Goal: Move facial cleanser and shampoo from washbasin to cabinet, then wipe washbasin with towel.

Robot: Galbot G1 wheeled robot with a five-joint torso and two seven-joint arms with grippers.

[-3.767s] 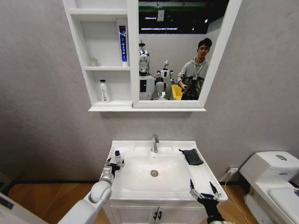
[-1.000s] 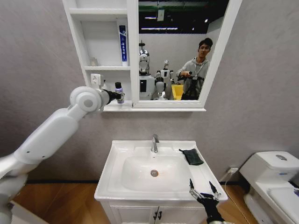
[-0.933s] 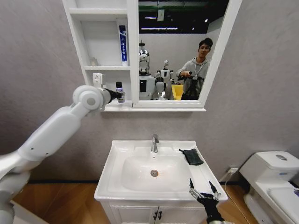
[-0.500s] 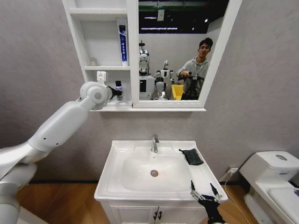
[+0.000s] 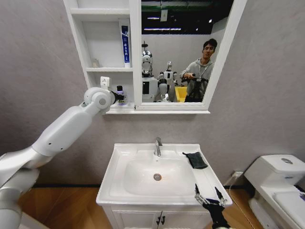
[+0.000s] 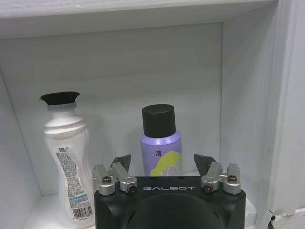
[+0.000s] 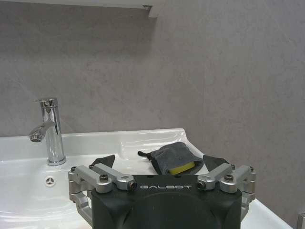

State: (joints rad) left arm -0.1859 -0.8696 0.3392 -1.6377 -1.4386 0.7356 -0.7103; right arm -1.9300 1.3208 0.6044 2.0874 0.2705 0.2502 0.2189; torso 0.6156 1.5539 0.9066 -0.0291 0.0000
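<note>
While the left pincer (image 6: 162, 167) sits spread around the purple bottle (image 6: 161, 140) on the cabinet's (image 5: 102, 57) lowest shelf, beside a white bottle (image 6: 69, 157), the right pincer (image 5: 209, 199), spread, waits at the washbasin's (image 5: 143, 196) front right corner; towel (image 5: 195, 160) on right rim.

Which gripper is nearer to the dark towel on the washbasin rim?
Right. The right gripper hovers at the washbasin's front right corner, just in front of the towel; the left gripper is up at the cabinet's bottom shelf.

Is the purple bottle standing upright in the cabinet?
Yes. The purple bottle stands upright, cap up, in the cabinet's lowest niche, between the open left pincer's fingers.
</note>
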